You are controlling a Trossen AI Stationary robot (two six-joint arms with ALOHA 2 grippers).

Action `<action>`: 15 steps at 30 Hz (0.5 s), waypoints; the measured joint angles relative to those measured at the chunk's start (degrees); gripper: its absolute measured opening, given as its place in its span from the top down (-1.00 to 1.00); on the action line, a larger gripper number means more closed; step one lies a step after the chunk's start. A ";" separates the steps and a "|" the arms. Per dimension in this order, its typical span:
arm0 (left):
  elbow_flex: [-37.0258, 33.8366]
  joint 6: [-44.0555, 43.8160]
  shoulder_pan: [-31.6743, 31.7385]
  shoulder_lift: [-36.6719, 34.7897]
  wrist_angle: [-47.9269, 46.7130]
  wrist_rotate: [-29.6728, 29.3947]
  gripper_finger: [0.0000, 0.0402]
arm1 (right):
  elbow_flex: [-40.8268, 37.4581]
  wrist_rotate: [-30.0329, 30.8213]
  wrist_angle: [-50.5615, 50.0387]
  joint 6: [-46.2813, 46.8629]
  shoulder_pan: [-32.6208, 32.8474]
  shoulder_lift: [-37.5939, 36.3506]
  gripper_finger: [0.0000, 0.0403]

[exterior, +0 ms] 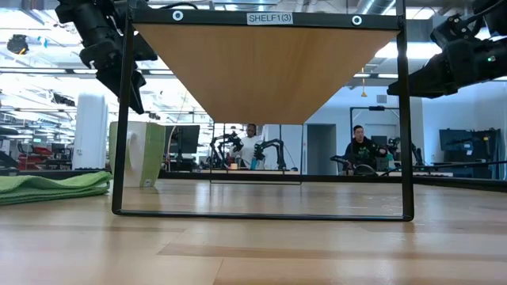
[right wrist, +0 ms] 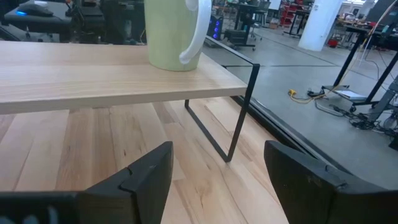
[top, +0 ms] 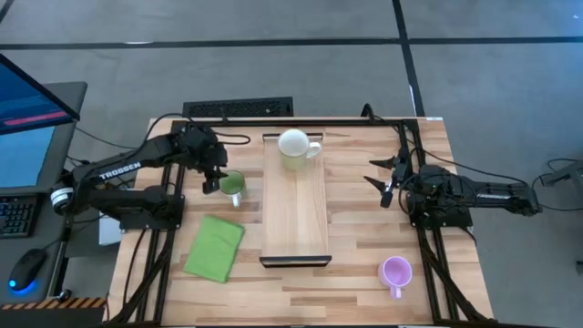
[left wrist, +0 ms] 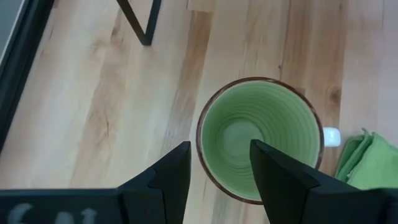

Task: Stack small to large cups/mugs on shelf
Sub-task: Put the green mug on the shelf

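A light green mug (top: 232, 185) stands upright on the table, left of the shelf (top: 294, 205). My left gripper (top: 217, 178) hangs open above it. In the left wrist view its fingers (left wrist: 171, 180) stand on either side of the mug's rim (left wrist: 205, 143) without touching. The low view shows this gripper (exterior: 131, 83) just above the mug (exterior: 144, 154). A pale green mug with a white inside (top: 294, 146) stands on the shelf's far end. A light purple mug (top: 395, 271) stands on the table at the near right. My right gripper (top: 387, 178) is open and empty right of the shelf, facing the mug on it.
A folded green cloth (top: 215, 246) lies on the table near the green mug, toward the near edge. The shelf's dark end frame (exterior: 261, 214) stands close in the low view. Most of the shelf board (right wrist: 93, 74) is bare. People sit in the room beyond.
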 joint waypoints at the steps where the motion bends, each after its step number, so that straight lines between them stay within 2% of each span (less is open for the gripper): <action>1: 0.00 -0.24 -0.20 0.00 0.00 0.00 0.22 | 0.00 0.00 0.01 0.00 0.00 0.01 -0.37; 8: 0.00 -1.01 -1.09 0.00 0.05 -0.22 0.22 | 0.00 0.00 0.02 0.02 0.00 0.00 -0.37; 15: -1.09 -0.94 -1.09 0.00 0.66 -3.04 0.22 | 0.00 0.00 0.02 0.06 0.00 0.00 -0.37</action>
